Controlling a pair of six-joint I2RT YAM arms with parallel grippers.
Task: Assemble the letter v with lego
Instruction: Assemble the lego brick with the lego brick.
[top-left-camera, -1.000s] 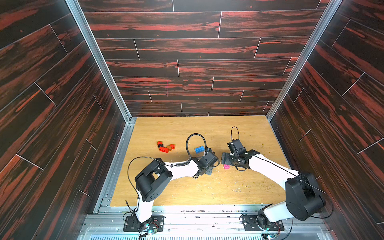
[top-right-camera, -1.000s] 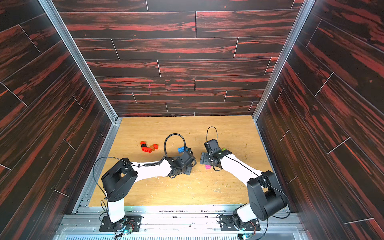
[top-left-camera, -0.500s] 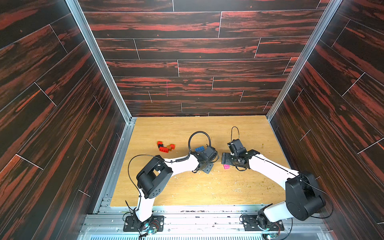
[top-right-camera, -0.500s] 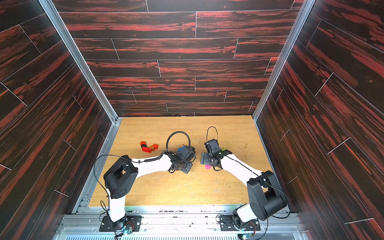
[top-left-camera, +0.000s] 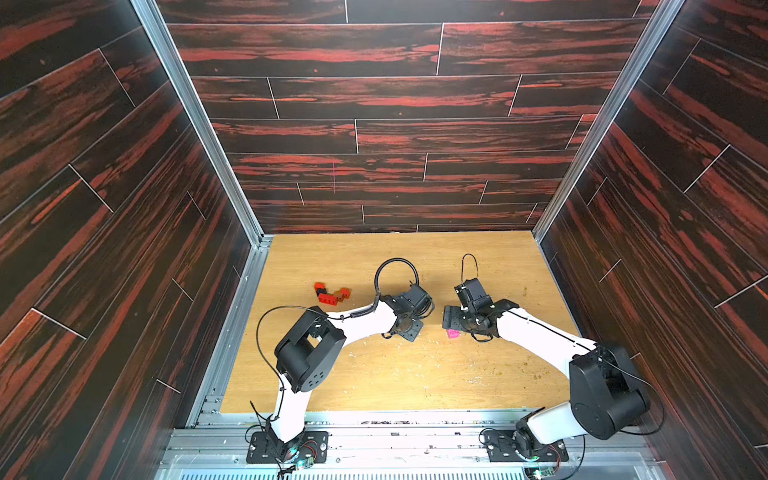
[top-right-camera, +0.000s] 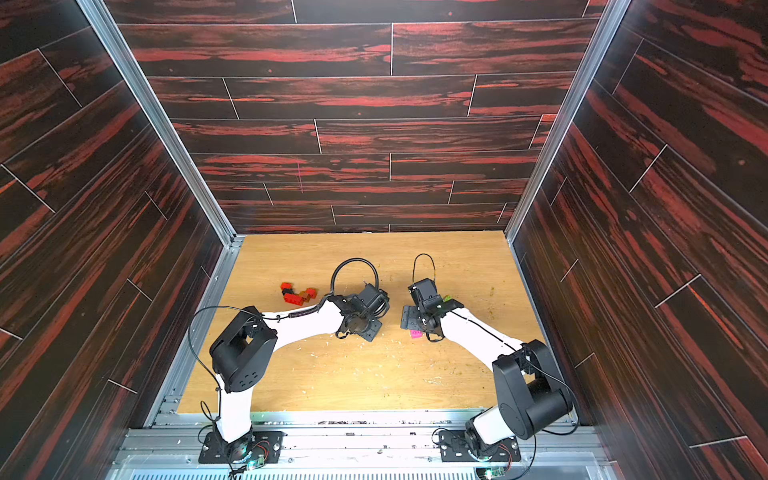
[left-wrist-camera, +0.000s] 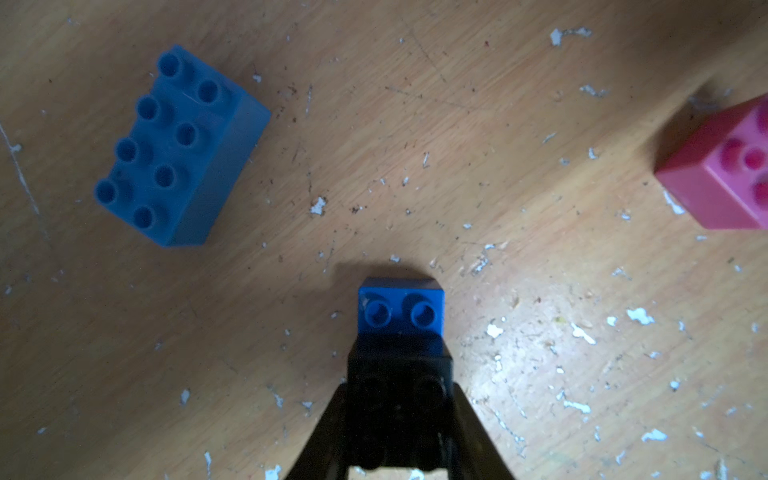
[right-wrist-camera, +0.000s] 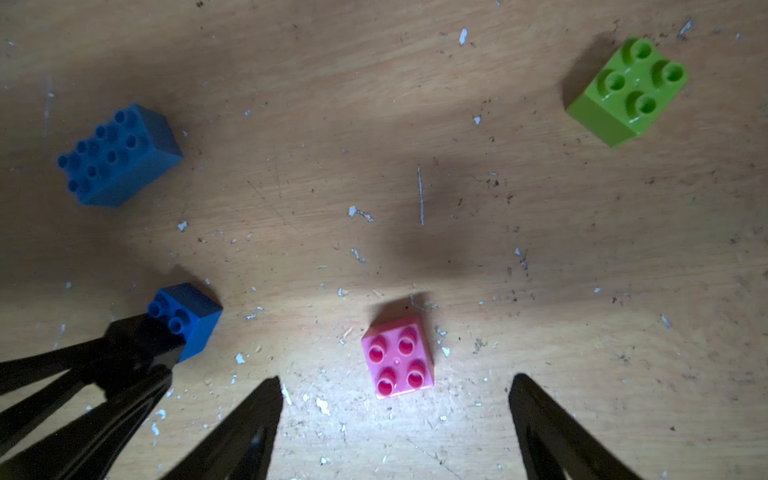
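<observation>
In both top views a cluster of red, black and orange-brown bricks (top-left-camera: 331, 293) lies left of centre on the table (top-left-camera: 374, 374), its pieces touching and its longer red brick (top-left-camera: 326, 297) running roughly across the frame. To its right the left claw (left-wrist-camera: 401, 365) is clenched on a black brick (left-wrist-camera: 399, 386). A small dark-blue brick (left-wrist-camera: 401, 309) juts out ahead of the tips, studs up, touching the black one; whether the two are joined is unclear. Near it but apart, a long light-blue brick (left-wrist-camera: 178, 149) lies flat, studs up, its long axis slightly askew to the claw's reach. Further right the right claw (right-wrist-camera: 397, 378) is spread wide and grasps nothing. A pink square brick (right-wrist-camera: 398, 357) sits studs up just ahead, between its tips. A green square brick (right-wrist-camera: 627, 89) rests well beyond, studs up.
</observation>
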